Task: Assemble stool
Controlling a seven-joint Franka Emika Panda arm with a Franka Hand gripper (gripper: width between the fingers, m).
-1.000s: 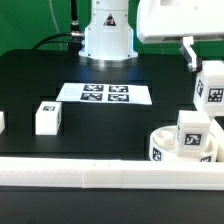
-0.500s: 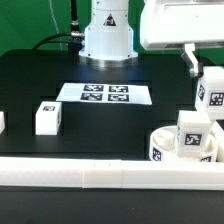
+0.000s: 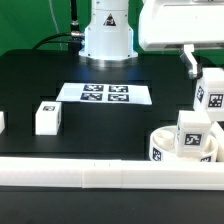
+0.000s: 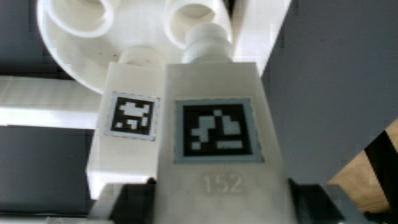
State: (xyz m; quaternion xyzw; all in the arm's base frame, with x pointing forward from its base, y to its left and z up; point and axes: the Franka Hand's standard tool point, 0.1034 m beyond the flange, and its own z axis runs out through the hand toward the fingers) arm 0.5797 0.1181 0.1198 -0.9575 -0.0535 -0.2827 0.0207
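Seat disc [image 3: 163, 150] of the stool lies at the surface's [image 3: 100, 135] near edge, in the corner on the exterior view's right, just behind the white border rail [image 3: 100, 178]. A tag shows on its side wall. The standing leg block [image 3: 194, 136] is upright on the disc, with its tag facing the camera. The held leg block [image 3: 212, 88] hangs in the air above the disc, and the pincer [image 3: 203, 68] is clamped together on it. The wrist view shows this block's square tag, and below it raised digits that look like 152. It also shows the round holes in the disc. The loose leg block [image 3: 48, 117] stands well apart, toward the exterior view's left. The marker board [image 3: 105, 94] lies mid-surface with four tags in two rows of two.
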